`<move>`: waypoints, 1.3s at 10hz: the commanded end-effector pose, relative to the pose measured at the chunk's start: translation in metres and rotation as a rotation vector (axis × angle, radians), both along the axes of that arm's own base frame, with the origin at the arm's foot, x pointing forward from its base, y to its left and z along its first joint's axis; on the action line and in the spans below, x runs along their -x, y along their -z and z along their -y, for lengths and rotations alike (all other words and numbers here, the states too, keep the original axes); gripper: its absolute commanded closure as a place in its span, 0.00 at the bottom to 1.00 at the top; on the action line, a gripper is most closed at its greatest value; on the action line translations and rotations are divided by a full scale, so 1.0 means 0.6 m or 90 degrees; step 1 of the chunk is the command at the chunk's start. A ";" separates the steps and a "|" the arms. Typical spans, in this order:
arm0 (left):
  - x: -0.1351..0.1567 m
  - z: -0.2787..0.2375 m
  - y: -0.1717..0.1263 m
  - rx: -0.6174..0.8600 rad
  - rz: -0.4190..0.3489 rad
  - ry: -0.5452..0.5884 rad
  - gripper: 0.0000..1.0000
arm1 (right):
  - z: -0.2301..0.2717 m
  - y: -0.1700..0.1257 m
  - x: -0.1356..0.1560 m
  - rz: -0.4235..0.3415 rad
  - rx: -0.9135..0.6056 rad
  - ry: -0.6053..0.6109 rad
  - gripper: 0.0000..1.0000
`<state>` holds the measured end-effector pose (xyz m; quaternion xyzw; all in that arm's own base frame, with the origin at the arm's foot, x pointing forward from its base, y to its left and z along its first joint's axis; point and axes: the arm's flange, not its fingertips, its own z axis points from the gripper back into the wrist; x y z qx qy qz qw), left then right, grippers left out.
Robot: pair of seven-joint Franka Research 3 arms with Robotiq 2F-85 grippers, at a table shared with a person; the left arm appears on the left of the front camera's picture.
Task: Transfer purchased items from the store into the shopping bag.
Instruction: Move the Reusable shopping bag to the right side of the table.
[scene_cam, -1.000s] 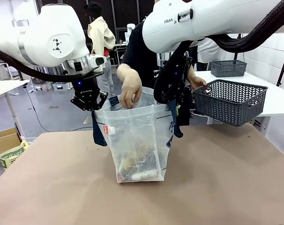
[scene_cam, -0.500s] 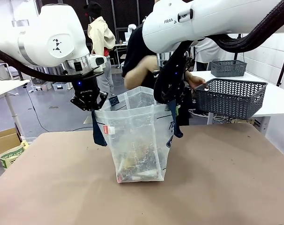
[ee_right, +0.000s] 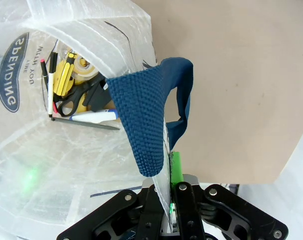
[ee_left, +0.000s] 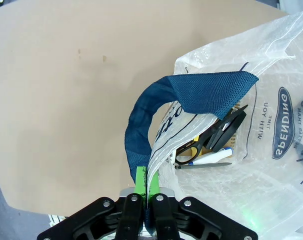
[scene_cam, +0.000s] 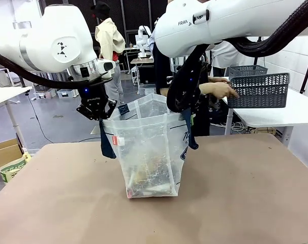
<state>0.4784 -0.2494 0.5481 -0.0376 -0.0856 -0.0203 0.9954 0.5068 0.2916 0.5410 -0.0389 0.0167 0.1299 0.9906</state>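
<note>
two grippers, both pinched shut on the bag's mouth. far left: left gripper [scene_cam: 97,113] is clamped on the rim of the shopping bag [scene_cam: 146,147] where one navy strap [scene_cam: 106,145] joins it. in its wrist view the green pads [ee_left: 140,180] press film and strap together with no gap. centre: the bag stands upright on the brown table [scene_cam: 245,198], mouth stretched wide between the arms. purchased items [scene_cam: 149,184] lie heaped at its bottom; scissors [ee_left: 204,145] and a white marker [ee_left: 211,158] show through the opening. right of centre: right gripper [scene_cam: 188,109] is closed on the opposite rim beside the other strap [scene_cam: 190,133]. far right: a person's hand [scene_cam: 222,90] holds the store [scene_cam: 258,90], a grey slotted basket, level and well apart from the bag. can't see into it, so can't tell if anything is left. judgement: the loading step looks at or near its end. if more items come, the next move calls for both arms to hold the mouth steady and open; otherwise, an even two-sided lift so the load doesn't tip.
</note>
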 end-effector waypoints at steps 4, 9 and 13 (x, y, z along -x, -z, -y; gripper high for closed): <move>0.000 -0.004 -0.001 0.001 0.010 0.006 1.00 | 0.002 -0.002 -0.001 0.002 -0.005 0.002 1.00; 0.000 -0.004 -0.001 0.001 0.010 0.006 1.00 | 0.002 -0.002 -0.001 0.002 -0.005 0.002 1.00; 0.000 -0.004 -0.001 0.001 0.010 0.006 1.00 | 0.002 -0.002 -0.001 0.002 -0.005 0.002 1.00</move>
